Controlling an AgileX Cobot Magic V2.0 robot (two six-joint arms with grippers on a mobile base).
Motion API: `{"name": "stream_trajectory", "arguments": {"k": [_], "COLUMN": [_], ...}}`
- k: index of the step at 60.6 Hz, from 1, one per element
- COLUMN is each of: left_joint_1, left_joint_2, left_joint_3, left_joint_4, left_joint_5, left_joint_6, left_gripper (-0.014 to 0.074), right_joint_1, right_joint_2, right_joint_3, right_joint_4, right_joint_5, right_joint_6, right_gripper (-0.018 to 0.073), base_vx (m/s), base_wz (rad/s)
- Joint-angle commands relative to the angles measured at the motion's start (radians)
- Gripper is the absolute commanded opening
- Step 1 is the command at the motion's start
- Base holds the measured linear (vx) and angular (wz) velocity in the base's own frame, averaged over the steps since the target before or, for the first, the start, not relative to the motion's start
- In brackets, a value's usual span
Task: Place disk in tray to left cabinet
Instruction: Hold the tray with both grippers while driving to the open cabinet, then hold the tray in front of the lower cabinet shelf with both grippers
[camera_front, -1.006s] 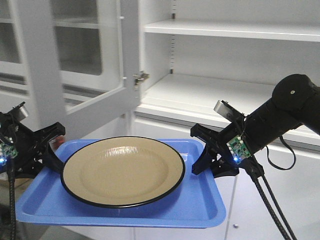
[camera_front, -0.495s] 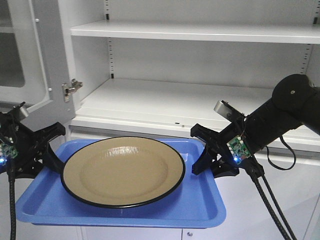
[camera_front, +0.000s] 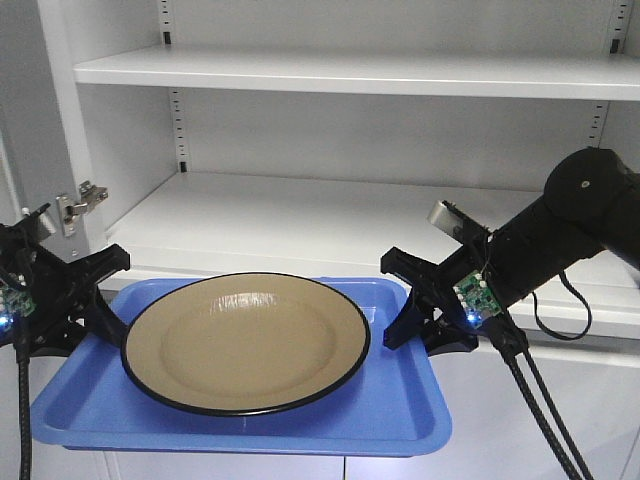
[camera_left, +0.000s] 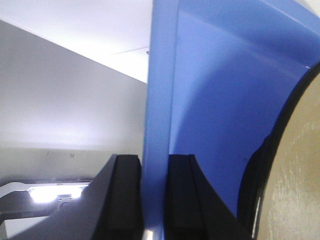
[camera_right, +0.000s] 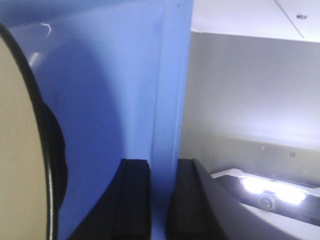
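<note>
The left cabinet (camera_front: 300, 215) has shifted leftward; left tool (camera_front: 105, 292) and right tool (camera_front: 398, 300) each pinch the tray (camera_front: 400, 420) rim, disk (camera_front: 245, 340) inside.

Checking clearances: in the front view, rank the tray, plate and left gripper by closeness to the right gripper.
1. Tray, clamped at its right rim.
2. Plate, in the tray's middle.
3. Left gripper, on the opposite, left rim.

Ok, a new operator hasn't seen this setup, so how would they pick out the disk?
Face the open white cabinet. In front of its lower shelf, the left hand and right hand hold a blue tray. The disk lies in it: round, shallow, glossy tan with a thin black rim, the only tan thing in view.
</note>
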Motion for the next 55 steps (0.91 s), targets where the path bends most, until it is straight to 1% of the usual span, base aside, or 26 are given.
{"name": "stream_trajectory", "arguments": {"k": [1, 55], "left_joint_1": [-0.032, -0.032], "left_joint_2": [-0.06, -0.06], "left_joint_3": [-0.038, -0.038], "left_joint_4": [-0.23, -0.23], "left_joint_5": [0.013, 0.013], "left_joint_6": [-0.024, -0.024], "left_gripper": [0.0, 0.0], "right_joint_1": [0.032, 0.032], "right_joint_2": [-0.064, -0.064], "right_joint_3": [-0.035, -0.035], "right_joint_4": [0.22, 0.22], "right_joint_5": [-0.022, -0.021], "right_joint_6": [-0.008, -0.008], "right_gripper": [-0.0001, -0.0001], "base_vx": [0.22, 0.19], "base_wz": [-0.08, -0.09]}}
